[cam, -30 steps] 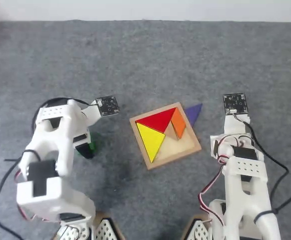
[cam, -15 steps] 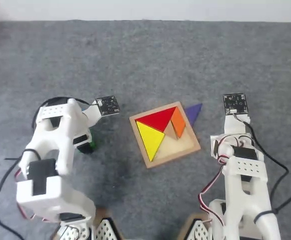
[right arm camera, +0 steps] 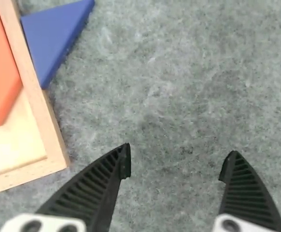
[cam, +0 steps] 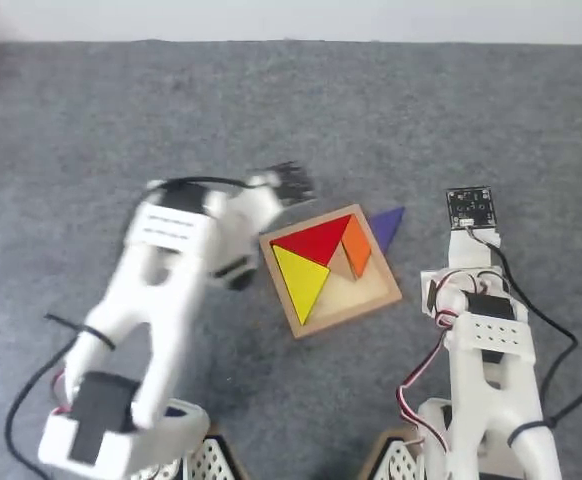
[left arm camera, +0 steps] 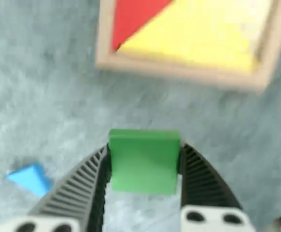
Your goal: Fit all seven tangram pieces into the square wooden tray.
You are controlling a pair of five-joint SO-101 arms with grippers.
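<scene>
Bench [cam: 271, 110] is covered in grey, nappy, carpet-like fabric. The square wooden tray [cam: 369, 290] is pale wood with a raised rim and sits mid-bench, turned slightly.

Inside the tray:
- smooth red triangle [cam: 316, 240] toward 12 o'clock
- yellow triangle [cam: 301, 280] toward 8 o'clock
- orange parallelogram [cam: 357, 245] toward 2 o'clock
- bare wood floor toward 4 o'clock

A dark blue triangle [cam: 386, 224] lies on the fabric outside the tray's 1 o'clock corner, against the rim or just beside it.

Left end effector [left arm camera: 144, 149] has ribbed black fingers clamped on opposite edges of a flat, square-cornered green piece [left arm camera: 143, 166], above the fabric just off the tray's 9 o'clock side. A small light-blue piece [left arm camera: 29, 178] lies on the fabric nearby.

Right end effector [right arm camera: 179, 153] is spread wide with nothing between its fingers, over bare fabric at the tray's 3 o'clock.
</scene>
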